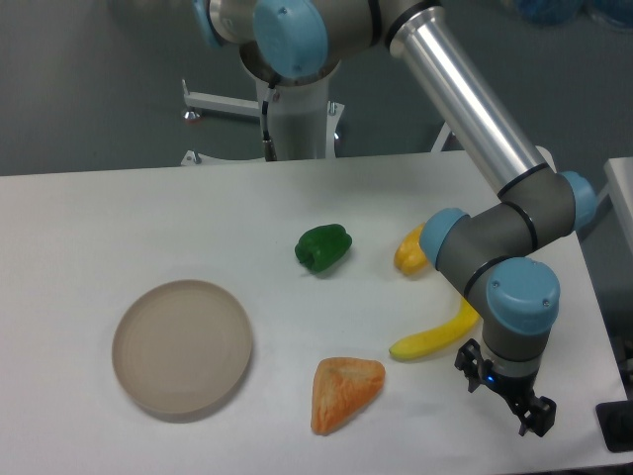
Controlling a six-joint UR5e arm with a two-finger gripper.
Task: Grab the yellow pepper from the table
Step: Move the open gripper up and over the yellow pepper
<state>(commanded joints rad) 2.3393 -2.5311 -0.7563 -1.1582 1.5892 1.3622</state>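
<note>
The gripper hangs low over the table's front right corner, nearest the camera; its dark fingers hold nothing, though how far they are parted I cannot tell. Left of it lies the orange wedge, with the banana just behind. The yellow pepper sits farther back, partly hidden by the arm's elbow, right of the green pepper. A plate lies at left.

Two peppers — one yellow pepper, one green pepper — one banana, one plate.
</note>
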